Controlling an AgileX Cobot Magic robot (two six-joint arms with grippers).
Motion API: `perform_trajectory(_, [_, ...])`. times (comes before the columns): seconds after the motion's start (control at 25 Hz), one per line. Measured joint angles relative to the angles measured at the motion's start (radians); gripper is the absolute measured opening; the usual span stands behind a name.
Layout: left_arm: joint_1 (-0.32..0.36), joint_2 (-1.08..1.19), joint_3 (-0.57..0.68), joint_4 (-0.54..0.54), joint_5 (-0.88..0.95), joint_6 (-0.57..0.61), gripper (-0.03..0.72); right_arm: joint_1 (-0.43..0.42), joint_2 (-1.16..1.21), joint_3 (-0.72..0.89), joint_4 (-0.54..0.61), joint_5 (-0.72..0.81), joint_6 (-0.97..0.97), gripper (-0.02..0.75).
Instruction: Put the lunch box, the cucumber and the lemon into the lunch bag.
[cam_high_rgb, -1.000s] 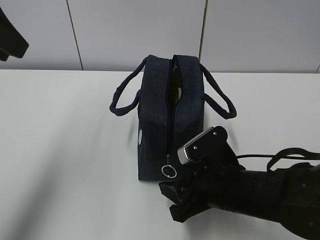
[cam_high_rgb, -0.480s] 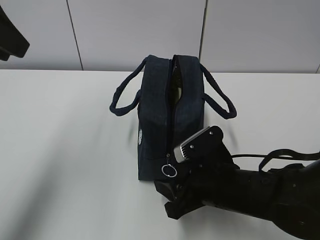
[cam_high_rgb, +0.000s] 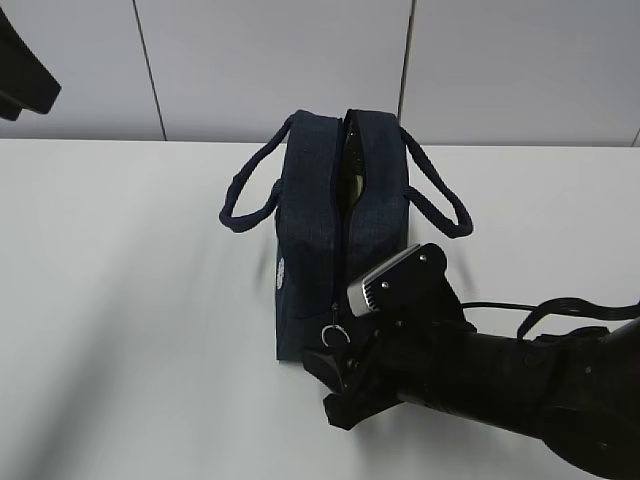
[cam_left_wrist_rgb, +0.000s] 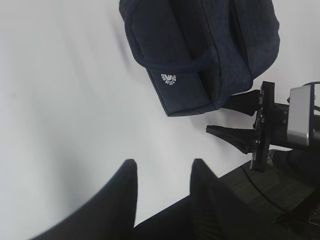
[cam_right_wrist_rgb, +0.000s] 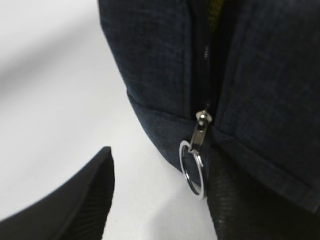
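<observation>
The dark navy fabric lunch bag (cam_high_rgb: 335, 240) seems already packed; right jaws stand apart around its metal ring pull (cam_right_wrist_rgb: 192, 167), left jaws apart, idle.

bag contents: mostly hidden inside the lunch bag (cam_high_rgb: 330, 240); only a yellow-green sliver shows through the zipper gap
ring pull (cam_right_wrist_rgb: 192, 167): partly covered by the right hand (cam_high_rgb: 335, 385) in the exterior view
left arm: cut off at that frame's left edge
</observation>
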Motion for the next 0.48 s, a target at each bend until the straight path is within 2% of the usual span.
perform_trajectory(0.48, [0.000,0.000,0.000,-0.021,-0.002,0.000,0.239,0.000,0.024,0.000,0.007,-0.013,0.000,0.440])
